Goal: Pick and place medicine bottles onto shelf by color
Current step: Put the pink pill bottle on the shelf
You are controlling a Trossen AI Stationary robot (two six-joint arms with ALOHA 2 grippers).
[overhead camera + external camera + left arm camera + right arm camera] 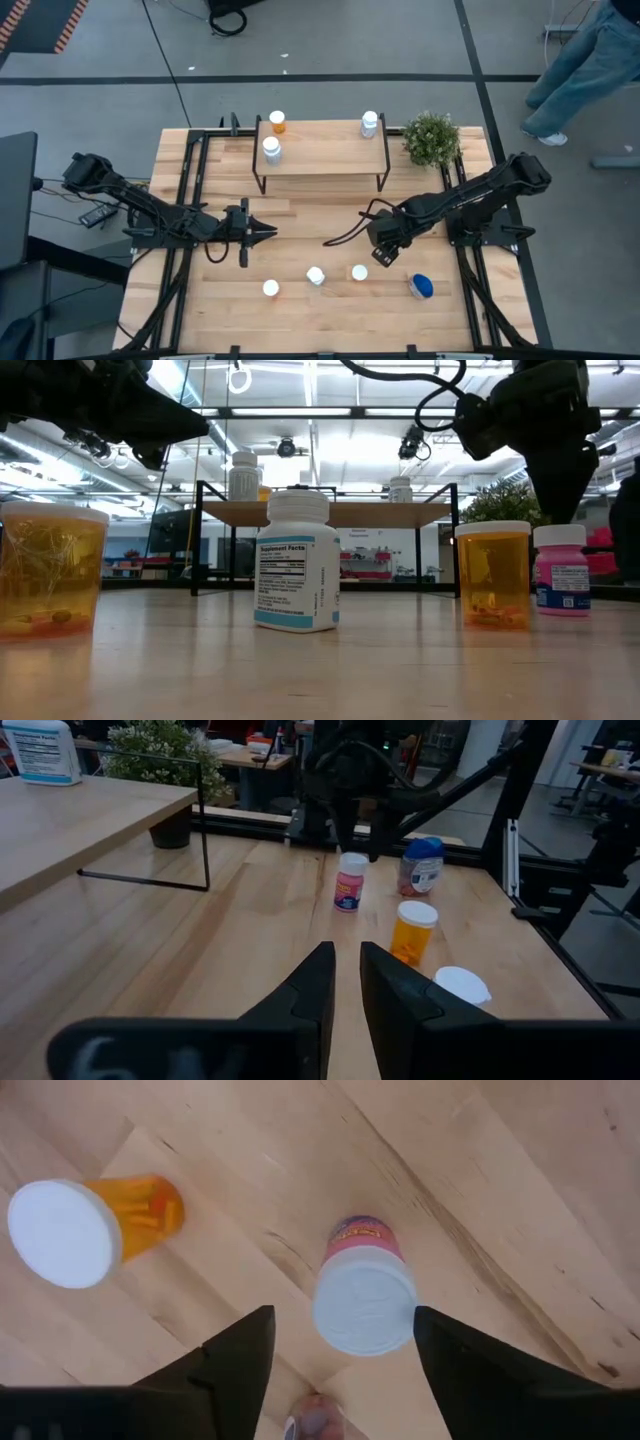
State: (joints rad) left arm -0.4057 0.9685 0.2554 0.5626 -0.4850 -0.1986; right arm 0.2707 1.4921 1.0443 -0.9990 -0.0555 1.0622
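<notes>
Right gripper (340, 1342): fingers apart, straddling the upright pink bottle (364, 1295) from above, lower centre.
Left gripper (340, 982): fingers together, idle.

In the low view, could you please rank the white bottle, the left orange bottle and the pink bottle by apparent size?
1. Left orange bottle, cropped, and white bottle: too alike to rank.
2. Pink bottle.
Nearness to the camera makes true sizes unsure.
</notes>
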